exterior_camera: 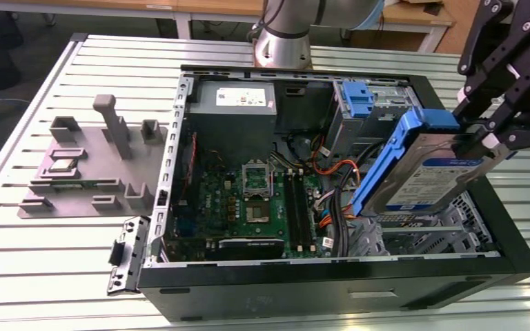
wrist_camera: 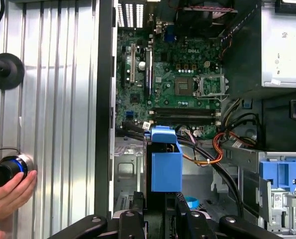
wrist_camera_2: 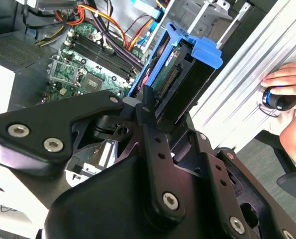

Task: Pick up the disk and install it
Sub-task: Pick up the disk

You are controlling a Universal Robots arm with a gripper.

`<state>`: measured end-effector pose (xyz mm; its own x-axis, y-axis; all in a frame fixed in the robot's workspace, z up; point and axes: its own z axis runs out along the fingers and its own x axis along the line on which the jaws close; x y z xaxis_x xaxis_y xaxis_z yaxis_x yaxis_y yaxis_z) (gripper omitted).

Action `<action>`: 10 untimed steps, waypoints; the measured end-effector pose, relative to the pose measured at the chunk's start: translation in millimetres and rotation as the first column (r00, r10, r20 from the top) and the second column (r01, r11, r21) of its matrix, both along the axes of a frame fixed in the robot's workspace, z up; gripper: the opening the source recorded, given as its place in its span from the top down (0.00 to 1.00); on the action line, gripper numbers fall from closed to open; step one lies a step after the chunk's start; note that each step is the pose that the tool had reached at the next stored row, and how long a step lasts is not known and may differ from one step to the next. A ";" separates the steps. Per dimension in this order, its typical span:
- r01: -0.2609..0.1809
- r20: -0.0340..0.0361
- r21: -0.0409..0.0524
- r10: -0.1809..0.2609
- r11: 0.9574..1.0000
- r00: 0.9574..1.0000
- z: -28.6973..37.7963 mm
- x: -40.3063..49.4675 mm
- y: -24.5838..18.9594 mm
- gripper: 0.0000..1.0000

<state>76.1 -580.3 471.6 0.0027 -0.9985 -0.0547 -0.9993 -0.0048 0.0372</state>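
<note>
Blue-framed disk [exterior_camera: 430, 176] tilted over case [exterior_camera: 339, 289] | clamped in claw [exterior_camera: 479, 134], partly cropped

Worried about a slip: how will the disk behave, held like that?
The disk looks rigid, metal-bodied, so it likely won't flex. Probably heavy for its size; the claw grips one end, so it may pivot. Its blue plastic frame may be slick.

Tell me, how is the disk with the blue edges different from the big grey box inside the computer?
The disk hangs tilted in the gripper above the case; the grey box sits fitted in the case's corner. The disk has a bright blue frame; the grey box has none. The disk looks thinner than the grey box. Both carry a mostly white label.
</note>
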 end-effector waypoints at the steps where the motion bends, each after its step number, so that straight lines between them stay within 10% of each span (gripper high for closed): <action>1: 0.000 0.000 0.000 0.000 1.000 1.000 -0.2 2.0 -0.2 0.65; 10: 0.000 0.000 0.000 0.000 1.000 1.000 -1.4 14.9 -2.2 0.65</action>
<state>91.0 -582.5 470.2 0.0027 -0.9985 -0.0549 -0.9993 -0.0048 0.0372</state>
